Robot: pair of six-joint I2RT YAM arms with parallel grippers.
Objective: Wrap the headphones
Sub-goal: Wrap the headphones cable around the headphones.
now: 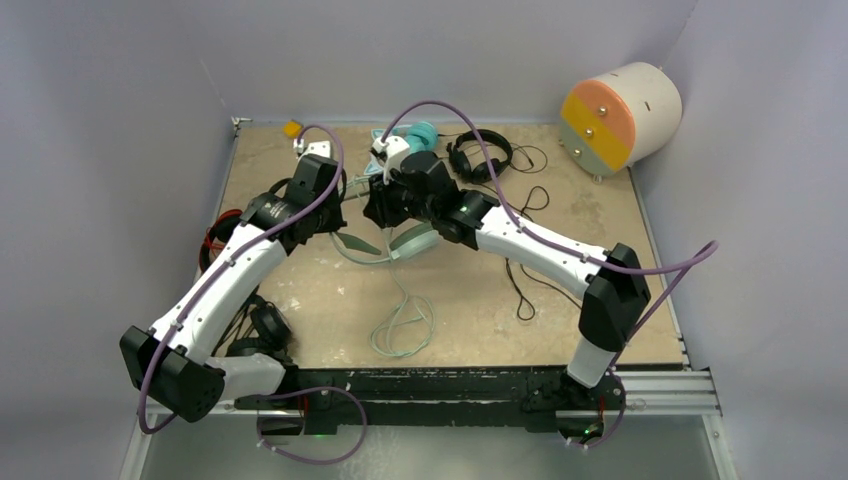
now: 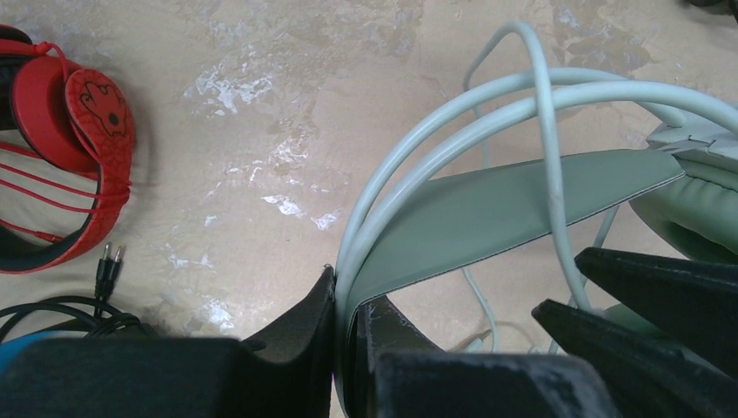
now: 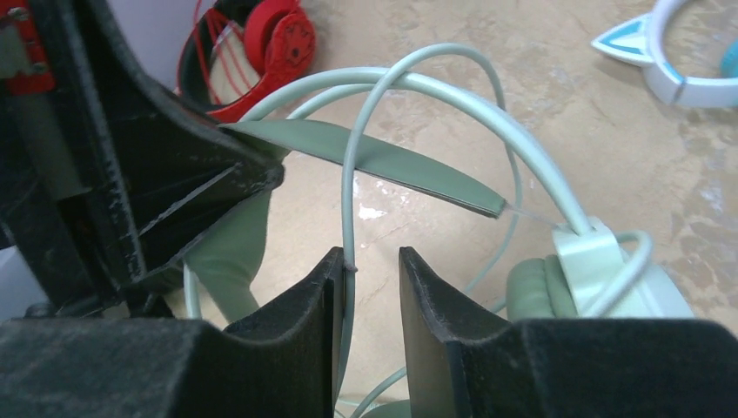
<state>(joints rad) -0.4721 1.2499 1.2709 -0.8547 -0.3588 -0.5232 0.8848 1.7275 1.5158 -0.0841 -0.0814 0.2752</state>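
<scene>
The mint-green headphones hang over the table's middle, between both grippers. My left gripper is shut on their flat headband, next to the two thin band wires. Their thin mint cable loops over the headband and runs down between the jaws of my right gripper. Those jaws are open, and the cable rests against the left finger. One mint ear cup sits to the right. The rest of the cable trails toward the near edge.
Red headphones lie at the left edge. A black pair with blue is near left. Teal cat-eared ones and a black pair are at the back. A cream drum stands back right.
</scene>
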